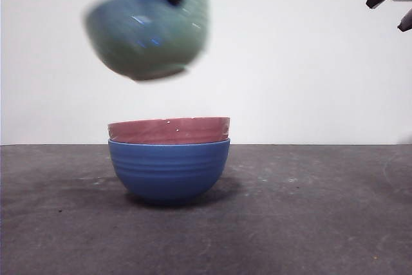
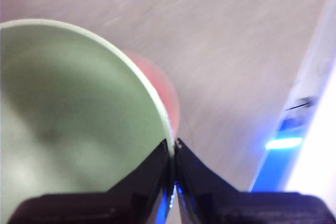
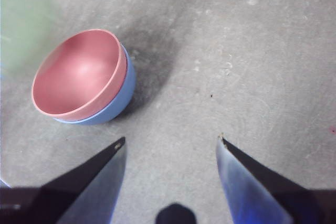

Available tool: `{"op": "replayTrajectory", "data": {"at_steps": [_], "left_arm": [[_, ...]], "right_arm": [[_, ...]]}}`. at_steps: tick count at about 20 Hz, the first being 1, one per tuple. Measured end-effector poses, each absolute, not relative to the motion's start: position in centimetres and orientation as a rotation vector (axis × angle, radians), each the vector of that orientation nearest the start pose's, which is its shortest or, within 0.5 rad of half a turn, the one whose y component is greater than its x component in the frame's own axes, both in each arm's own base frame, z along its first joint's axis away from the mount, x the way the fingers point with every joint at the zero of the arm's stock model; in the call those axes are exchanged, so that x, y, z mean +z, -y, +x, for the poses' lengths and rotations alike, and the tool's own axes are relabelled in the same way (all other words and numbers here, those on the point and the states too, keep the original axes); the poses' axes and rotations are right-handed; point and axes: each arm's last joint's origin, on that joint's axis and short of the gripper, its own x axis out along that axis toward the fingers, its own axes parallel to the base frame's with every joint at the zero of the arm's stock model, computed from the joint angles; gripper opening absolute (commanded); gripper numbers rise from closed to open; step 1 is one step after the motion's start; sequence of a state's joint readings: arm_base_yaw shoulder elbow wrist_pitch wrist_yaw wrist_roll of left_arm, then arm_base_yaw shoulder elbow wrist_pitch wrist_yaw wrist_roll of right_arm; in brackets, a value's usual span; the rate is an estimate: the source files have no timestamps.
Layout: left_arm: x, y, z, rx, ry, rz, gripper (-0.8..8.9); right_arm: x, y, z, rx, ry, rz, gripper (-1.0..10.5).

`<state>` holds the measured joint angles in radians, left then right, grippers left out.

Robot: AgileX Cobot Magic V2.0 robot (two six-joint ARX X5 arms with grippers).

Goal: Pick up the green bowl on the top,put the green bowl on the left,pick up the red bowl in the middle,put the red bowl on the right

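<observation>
Front view: the blue bowl (image 1: 168, 173) stands nearest the camera on the dark tabletop (image 1: 309, 223), with the red bowl (image 1: 168, 130) nested inside it so that only the red rim band shows above the blue rim. The green bowl (image 1: 148, 31) hangs in the air above and slightly left of this stack, clear of it, tilted and motion-blurred. A black gripper tip descends from the top edge onto its rim. A second black tip shows at the top right corner.

Left wrist view: the left gripper (image 2: 173, 148) is clamped on the rim of the green bowl (image 2: 73, 124), with one jaw inside the wall and one outside. The bowl's interior fills the near side of the frame. A blurred patch of the red bowl (image 2: 167, 95) shows beyond the green rim.

Right wrist view: the right gripper (image 3: 170, 142) hovers above the bare tabletop (image 3: 252, 66) with its jaws spread wide, holding nothing. The red bowl (image 3: 79, 72) sits in the blue bowl (image 3: 113, 106), well apart from the jaws.
</observation>
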<state>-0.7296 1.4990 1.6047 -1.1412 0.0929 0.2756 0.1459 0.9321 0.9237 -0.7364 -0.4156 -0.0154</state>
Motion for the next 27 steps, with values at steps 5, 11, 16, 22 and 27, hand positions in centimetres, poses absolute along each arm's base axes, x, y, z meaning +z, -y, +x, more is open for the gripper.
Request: {"op": "replayTrajectory", "data": {"at_steps": [5,11,16,22,27], "left_arm": [[39.1,15.1,17.4,-0.659,-0.881,0.583,-0.09],[32.9,12.9,15.1,-0.532,-0.964,0.480,-0.09],[26.9,14.3,15.3,-0.529,-1.021,0.449,-0.09],[22.8,15.2,16.0,-0.562,-1.082,0.428,-0.09],[21.9,15.6,16.3,-0.569,-1.128,0.439,0.15]], "right_arm": [[31.0,-3.7,17.4,0.541,-0.742,0.084,2.8],[31.0,-3.7,17.4,0.541,-0.736,0.083,2.8],[31.1,-3.7,17.5,0.543,-0.716,0.081,2.8],[31.1,-3.7,17.6,0.543,-0.715,0.081,2.8],[31.1,-3.7,17.6,0.543,-0.715,0.081,2.8]]}}
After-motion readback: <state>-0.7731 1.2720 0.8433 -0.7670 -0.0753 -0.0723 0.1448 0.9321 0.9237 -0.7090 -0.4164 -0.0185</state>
